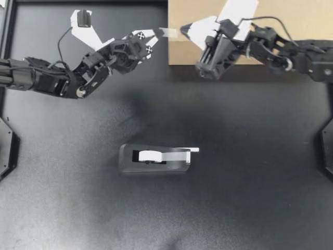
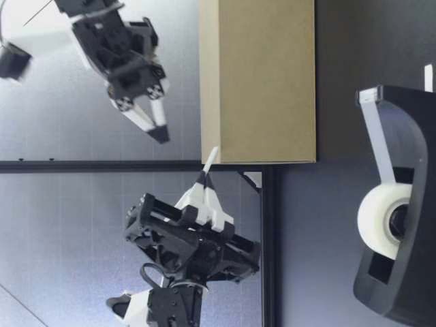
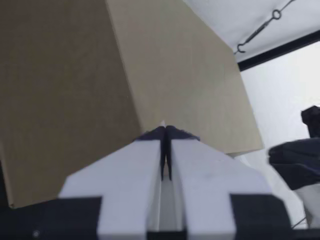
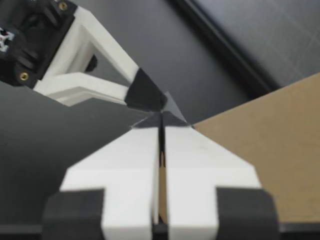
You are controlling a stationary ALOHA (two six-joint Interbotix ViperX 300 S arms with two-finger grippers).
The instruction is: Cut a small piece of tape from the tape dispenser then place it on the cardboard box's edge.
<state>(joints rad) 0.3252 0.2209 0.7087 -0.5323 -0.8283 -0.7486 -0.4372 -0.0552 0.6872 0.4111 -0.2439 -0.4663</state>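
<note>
Robotics lab bench: matte black table (image 1: 250, 198), black frame post (image 2: 82, 165), left arm (image 1: 47, 78), right arm (image 1: 291, 54).

Matt cardboard box (image 1: 307, 13), smooth plastic dispenser (image 1: 127, 159)

Even overhead light, faint shadow under tape dispenser (image 1: 154, 159)

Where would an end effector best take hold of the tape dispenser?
Probably grip the tape dispenser across its two long flat sides, coming straight down at the rounded end behind the roll. The body stands upright and narrow, and that end is clear of the cutter.
</note>
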